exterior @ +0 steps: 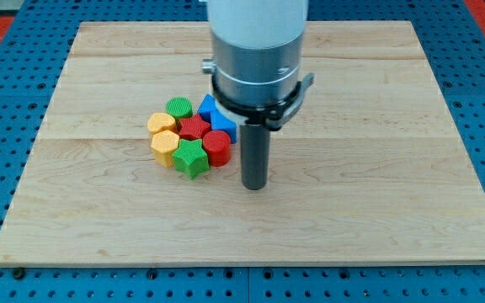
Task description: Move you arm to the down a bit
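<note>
Now my tip (254, 186) on desk (377, 202), just right of red cylinder (217, 148), green star (191, 158) beside, blocks clustered touching, no hand on this rod.

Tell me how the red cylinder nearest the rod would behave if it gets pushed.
The red cylinder stands upright on its flat end, so it would probably slide rather than roll. Its ribbed sides touch the green block, so that would likely shift too. My tip sits just to its right on the wooden board.
</note>
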### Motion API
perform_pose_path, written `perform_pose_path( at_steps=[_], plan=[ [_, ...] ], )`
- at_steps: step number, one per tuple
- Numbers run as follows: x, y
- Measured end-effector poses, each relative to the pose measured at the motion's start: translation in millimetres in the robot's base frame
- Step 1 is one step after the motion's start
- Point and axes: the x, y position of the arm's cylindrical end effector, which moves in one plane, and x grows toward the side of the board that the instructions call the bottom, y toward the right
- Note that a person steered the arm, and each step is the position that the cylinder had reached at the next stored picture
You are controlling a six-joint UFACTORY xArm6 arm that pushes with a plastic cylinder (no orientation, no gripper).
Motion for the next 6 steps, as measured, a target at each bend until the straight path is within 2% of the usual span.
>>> perform_pose_path(
  at_steps=[1,4,6],
  plan=[
    [-17,7],
    [-19,10],
    [20,-7]
  ],
)
